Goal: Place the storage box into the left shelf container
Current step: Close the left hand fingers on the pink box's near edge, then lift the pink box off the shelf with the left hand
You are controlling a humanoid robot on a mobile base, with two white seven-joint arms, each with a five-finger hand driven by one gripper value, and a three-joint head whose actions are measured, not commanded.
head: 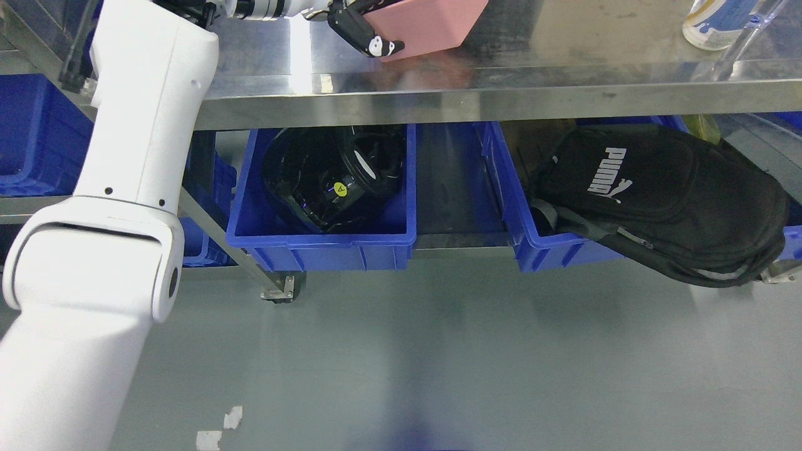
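My left arm rises from the lower left to the top edge, where my left hand (366, 31) is closed on a pink storage box (429, 25) above the steel table top (501, 69). One black finger (363, 34) lies along the box's near side. The box is cut off by the top edge of the picture. On the lower shelf, the left blue container (322, 241) holds a black helmet (332, 178). My right hand is out of view.
A second blue container (532, 244) on the right holds a black backpack (664, 200) that hangs over its front. More blue bins (31, 134) stand at the far left. A bottle (714, 22) stands on the table at the top right. Grey floor lies below.
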